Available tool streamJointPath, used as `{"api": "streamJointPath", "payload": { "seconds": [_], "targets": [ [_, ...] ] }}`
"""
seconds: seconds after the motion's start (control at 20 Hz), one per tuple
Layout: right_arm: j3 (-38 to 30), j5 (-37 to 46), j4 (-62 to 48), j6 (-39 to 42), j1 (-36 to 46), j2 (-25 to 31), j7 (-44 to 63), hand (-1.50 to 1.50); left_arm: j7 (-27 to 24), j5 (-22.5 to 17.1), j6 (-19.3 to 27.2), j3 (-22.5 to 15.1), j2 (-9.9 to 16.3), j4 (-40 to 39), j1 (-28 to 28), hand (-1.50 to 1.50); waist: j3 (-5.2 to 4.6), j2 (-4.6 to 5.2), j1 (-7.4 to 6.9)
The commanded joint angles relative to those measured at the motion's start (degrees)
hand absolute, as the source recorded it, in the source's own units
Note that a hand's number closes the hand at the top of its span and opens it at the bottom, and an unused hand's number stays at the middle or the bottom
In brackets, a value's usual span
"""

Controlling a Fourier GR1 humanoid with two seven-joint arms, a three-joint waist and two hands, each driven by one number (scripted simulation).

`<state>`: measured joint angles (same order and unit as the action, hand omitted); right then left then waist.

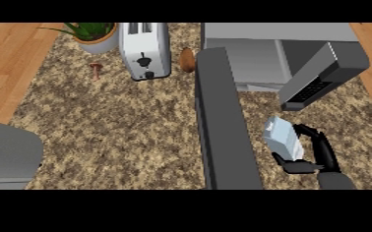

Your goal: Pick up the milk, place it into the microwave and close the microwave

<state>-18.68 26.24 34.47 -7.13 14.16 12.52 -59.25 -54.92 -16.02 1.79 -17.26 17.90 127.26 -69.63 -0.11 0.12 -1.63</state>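
A speckled brown granite counter (123, 128) is seen from steeply above, with strips of wooden floor visible past its far left and far right corners. Near the counter's right edge, toward the near side, a small pale blue-and-white milk carton (283, 137) is held tilted by the right hand (314, 155), whose black fingers and thumb are curled round the carton's right side and lower end. The grey right forearm enters from the lower right corner of the view. Behind the carton, at the far right of the counter, a grey microwave (251, 54) is placed with its cavity open; its dark control panel, with a keypad, is at its right front, just beyond the carton, apart from it. A long dark grey slab (222, 128), the microwave's open door, runs from the near edge to the microwave's front left corner; the left hand itself cannot be made out, so its state cannot be told. At the far edge, left of the microwave, a silver two-slot toaster (145, 49) is set, with a brown oval object (187, 60) just beside its right side. A potted green plant (94, 35) is found at the far left corner, and a small brown mushroom-like item (96, 69) lies near it. A grey shape (18, 157) overlaps the counter's left edge near the front.
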Motion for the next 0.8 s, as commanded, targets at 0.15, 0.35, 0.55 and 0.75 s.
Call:
{"api": "streamJointPath", "payload": {
  "seconds": [0.15,0.35,0.55,0.75],
  "targets": [
    [1.52,2.08,-9.6,0.1,13.86,-1.16,-2.31,1.5,0.4,1.1,-0.72,-2.63,-0.04,0.44,0.39,-1.5,0.44,0.76,-2.0],
    [1.98,1.81,-11.95,1.72,14.12,-1.66,-8.44,1.5,-0.13,-1.33,-1.7,-0.29,0.79,1.17,-0.88,-1.5,0.35,0.45,-1.03],
    [4.18,0.56,-10.03,9.75,15.46,-3.39,-7.38,1.5,-0.85,-2.63,-2.96,1.52,1.85,0.86,-2.09,-1.5,0.21,-0.1,-0.12],
    [5.97,1.37,-6.84,5.09,18.86,-5.34,-3.3,1.5,-2.48,-5.36,-4.66,5.6,2.37,-2.54,-1.38,-1.5,0.12,-0.28,0.28]
  ]
}}
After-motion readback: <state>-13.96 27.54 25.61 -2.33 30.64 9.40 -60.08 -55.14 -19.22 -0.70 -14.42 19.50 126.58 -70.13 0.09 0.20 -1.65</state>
